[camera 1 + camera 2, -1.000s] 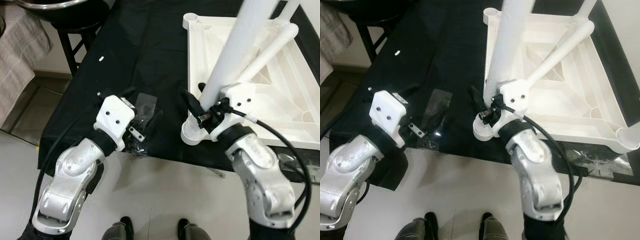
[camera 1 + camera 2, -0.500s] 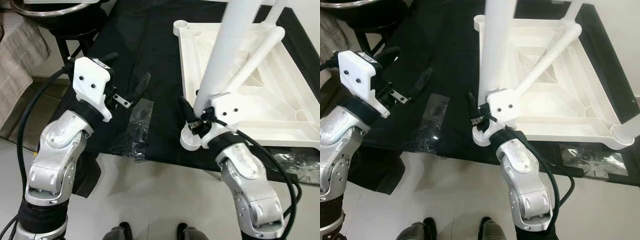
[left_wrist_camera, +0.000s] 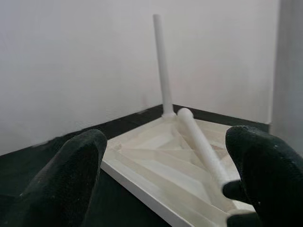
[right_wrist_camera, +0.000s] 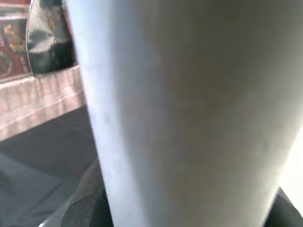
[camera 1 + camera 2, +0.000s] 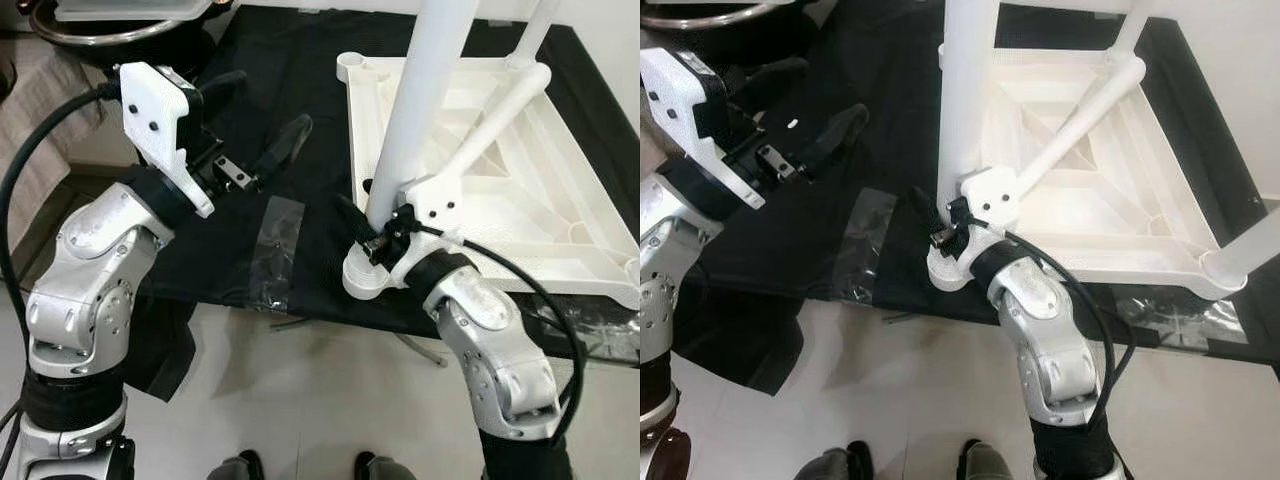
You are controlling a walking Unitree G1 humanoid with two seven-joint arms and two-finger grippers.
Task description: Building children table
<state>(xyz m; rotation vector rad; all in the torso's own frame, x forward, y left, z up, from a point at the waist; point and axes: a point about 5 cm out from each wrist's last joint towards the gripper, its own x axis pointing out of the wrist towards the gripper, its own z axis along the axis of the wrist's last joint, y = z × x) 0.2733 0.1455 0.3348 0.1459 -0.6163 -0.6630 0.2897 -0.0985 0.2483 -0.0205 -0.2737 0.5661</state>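
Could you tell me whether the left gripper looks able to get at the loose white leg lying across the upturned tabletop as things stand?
Probably yes: the left gripper is open and faces the lying leg, with only black cloth between.

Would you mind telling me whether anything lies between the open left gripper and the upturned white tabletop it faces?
Nothing visible does. The left gripper hangs open above the black cloth, and in its wrist view the gap between its fingers looks straight at the white tabletop. The clear plastic bag lies nearer the table's front edge, off that line.
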